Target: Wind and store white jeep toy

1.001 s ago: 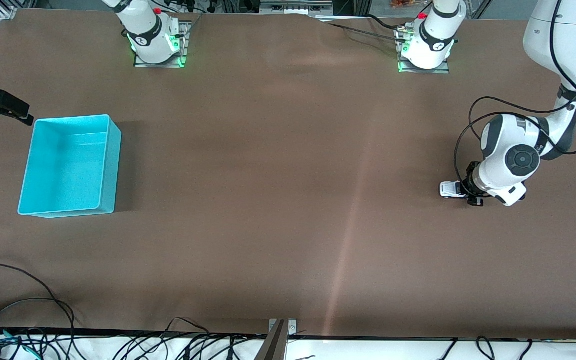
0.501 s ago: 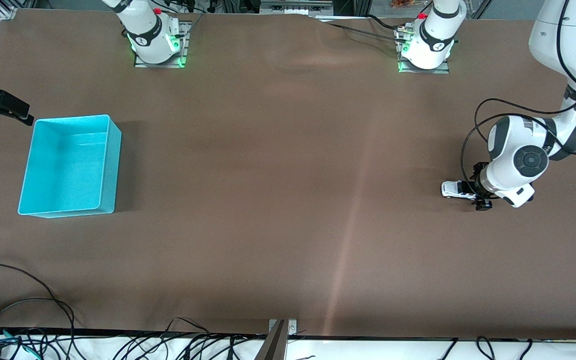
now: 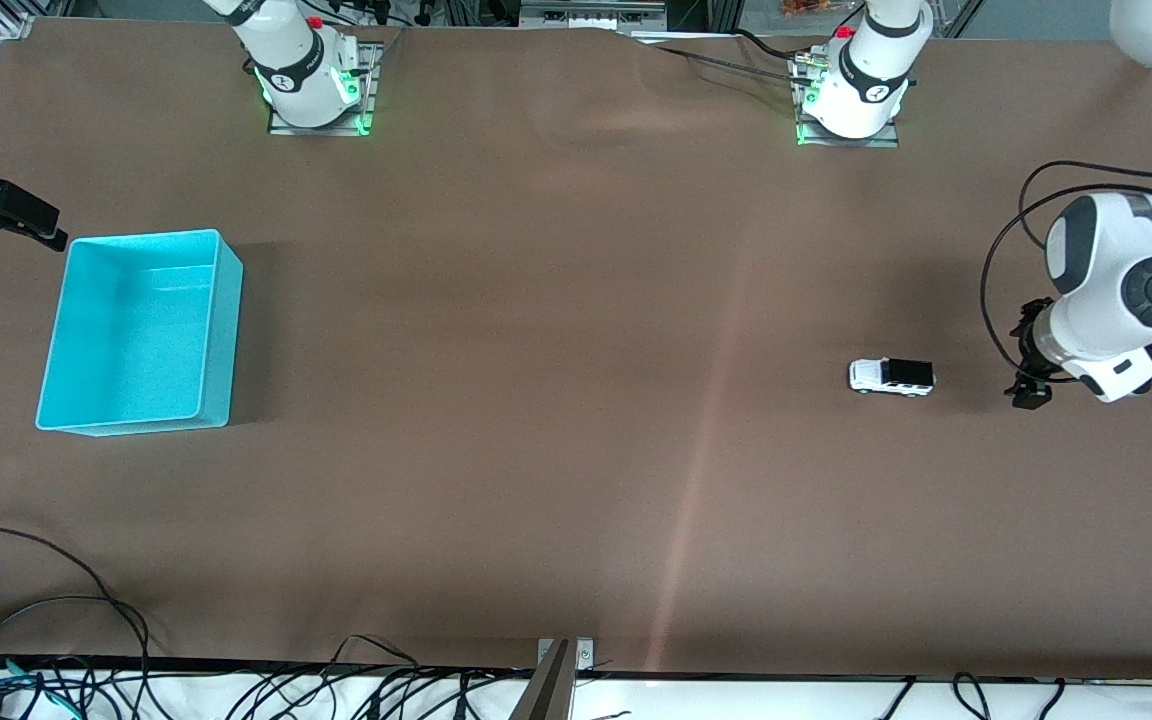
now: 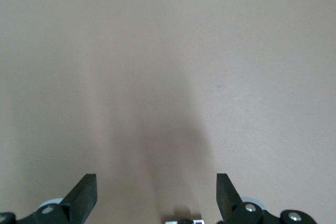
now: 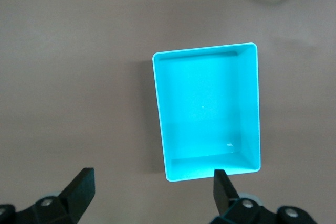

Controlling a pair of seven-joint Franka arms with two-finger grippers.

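The white jeep toy (image 3: 891, 376), white with a black roof, stands free on the brown table toward the left arm's end. My left gripper (image 3: 1028, 385) hangs well above the table beside it, a short gap away toward that table end, open and empty. In the left wrist view the open left gripper (image 4: 156, 195) frames bare table, and only a sliver of the jeep toy (image 4: 184, 221) shows at the picture's edge. The turquoise bin (image 3: 144, 237) is empty at the right arm's end. My right gripper (image 3: 36, 222) waits open beside the bin; the right wrist view shows the bin (image 5: 207, 111) past its open fingers (image 5: 81, 187).
Black cables (image 3: 46, 600) trail along the table edge nearest the front camera, where a small metal bracket (image 3: 561, 655) also sits. The two arm bases (image 3: 311, 90) (image 3: 851, 95) stand along the table's back edge.
My left gripper opened and let go of the jeep toy, then drew back toward the left arm's end. The jeep rolled a little toward the bin. The right arm stayed still.
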